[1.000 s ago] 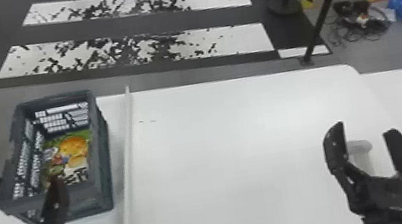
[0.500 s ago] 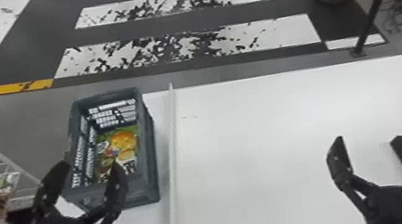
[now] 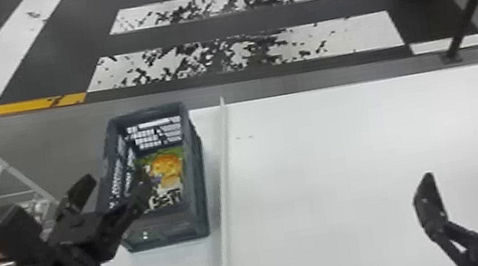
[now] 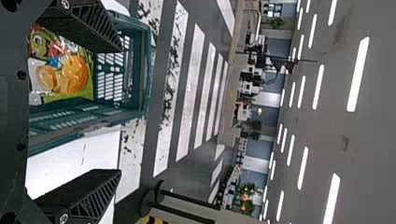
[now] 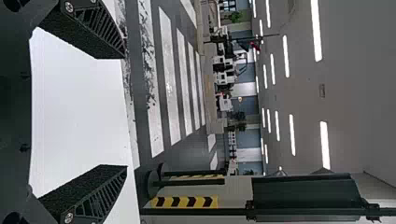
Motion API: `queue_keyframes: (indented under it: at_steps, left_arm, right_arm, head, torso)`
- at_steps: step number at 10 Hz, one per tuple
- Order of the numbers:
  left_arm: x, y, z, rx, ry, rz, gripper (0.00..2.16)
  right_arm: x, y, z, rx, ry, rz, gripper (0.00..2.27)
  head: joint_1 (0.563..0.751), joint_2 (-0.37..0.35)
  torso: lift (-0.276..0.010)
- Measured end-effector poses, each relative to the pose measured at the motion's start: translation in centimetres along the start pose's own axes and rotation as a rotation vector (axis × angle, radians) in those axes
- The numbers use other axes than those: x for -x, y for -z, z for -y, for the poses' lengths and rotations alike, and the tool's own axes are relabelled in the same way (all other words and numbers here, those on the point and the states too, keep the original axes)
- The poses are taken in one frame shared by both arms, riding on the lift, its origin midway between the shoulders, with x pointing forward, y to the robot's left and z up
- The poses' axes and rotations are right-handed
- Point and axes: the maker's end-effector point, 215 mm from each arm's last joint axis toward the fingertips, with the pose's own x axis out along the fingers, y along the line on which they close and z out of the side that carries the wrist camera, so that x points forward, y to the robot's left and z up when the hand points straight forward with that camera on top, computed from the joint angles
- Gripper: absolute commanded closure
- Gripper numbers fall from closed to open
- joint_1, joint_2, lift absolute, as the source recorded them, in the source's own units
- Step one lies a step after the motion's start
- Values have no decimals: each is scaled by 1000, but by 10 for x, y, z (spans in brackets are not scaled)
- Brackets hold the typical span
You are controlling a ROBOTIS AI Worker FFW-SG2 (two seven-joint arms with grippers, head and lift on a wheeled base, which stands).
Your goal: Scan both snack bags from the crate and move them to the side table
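While the bag lies in the crate at the counter's left, the left claw stands wide near it; the right claw, also wide, is well apart. Probably light, soft and slippery, the bag wants a gathered edge, since squeezing its middle could crush the contents.

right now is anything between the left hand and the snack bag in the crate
The walls of the crate ring the snack bag; over the open top, nothing visible stands between it and the left hand.
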Motion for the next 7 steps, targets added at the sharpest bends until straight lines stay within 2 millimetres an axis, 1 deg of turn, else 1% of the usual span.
queue_keyframes:
  at_steps: [2,3,4,5,6,7]
  left_arm:
    - [-19,-3,-17,20,-38,-47,73]
    - [-29,0,-25,24,-66,-73,80]
    - [-44,14,-33,37,-94,-132,83]
    - [-60,27,-35,55,-107,-188,80]
    - [-74,35,-35,68,-109,-223,83]
    - [-90,40,-38,76,-115,-242,83]
  right_arm:
    - [2,10,-3,23,-15,-33,87]
    - [2,17,-6,34,-24,-55,87]
    - [1,23,-9,42,-35,-76,87]
    - [3,26,-10,44,-38,-85,87]
    - [4,29,-9,48,-40,-92,87]
    - [3,31,-7,54,-40,-101,87]
  head:
    - [695,186]
    - [695,198]
    - [695,211]
    - [695,210]
    - [695,206]
    - [695,198]
  torso:
    - [-29]
    - [-29]
    - [-29]
    - [-29]
    - [-29]
    - [-29]
